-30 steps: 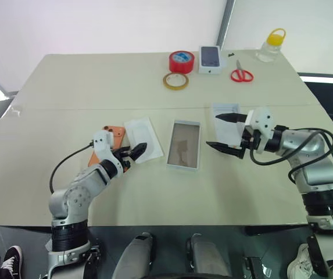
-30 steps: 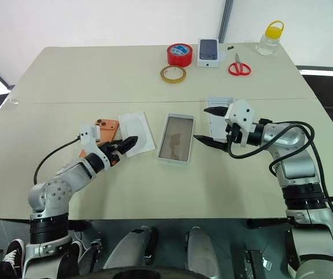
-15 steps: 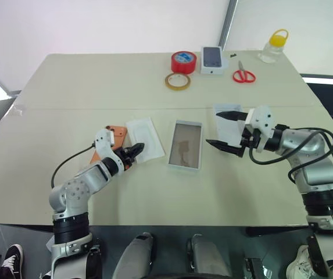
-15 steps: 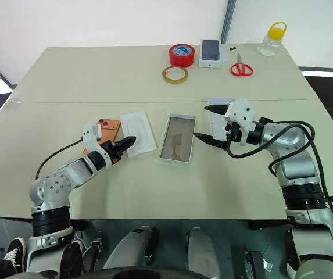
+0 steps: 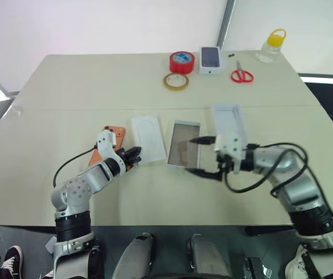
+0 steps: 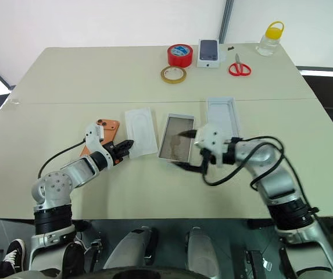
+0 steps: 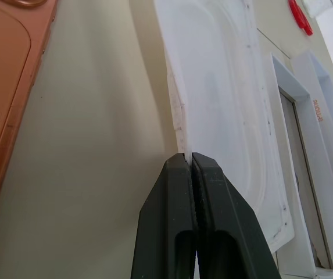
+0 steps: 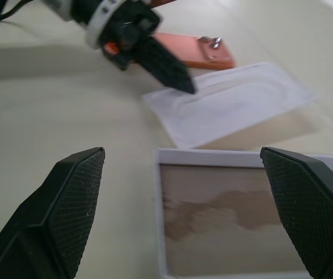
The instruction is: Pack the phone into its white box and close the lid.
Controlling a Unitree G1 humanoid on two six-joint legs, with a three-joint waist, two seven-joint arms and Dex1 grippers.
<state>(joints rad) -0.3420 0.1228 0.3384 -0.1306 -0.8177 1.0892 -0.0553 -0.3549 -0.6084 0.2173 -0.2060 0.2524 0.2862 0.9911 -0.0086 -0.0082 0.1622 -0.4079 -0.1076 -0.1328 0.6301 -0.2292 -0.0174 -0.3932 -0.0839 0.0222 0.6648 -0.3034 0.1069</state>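
Currently the left claw (image 7: 189,158) is pinched closed on the left edge of the flat white card insert (image 5: 147,137), which lies on the bench (image 5: 85,87) between the phone (image 5: 109,143) at its 9 o'clock and the white box (image 5: 185,145) at its 3 o'clock. The phone is lying back-up on the bench. The right claw (image 5: 204,156) is held wide open over the box's near end. The lid (image 5: 228,121) is seen at the box's 2 o'clock.
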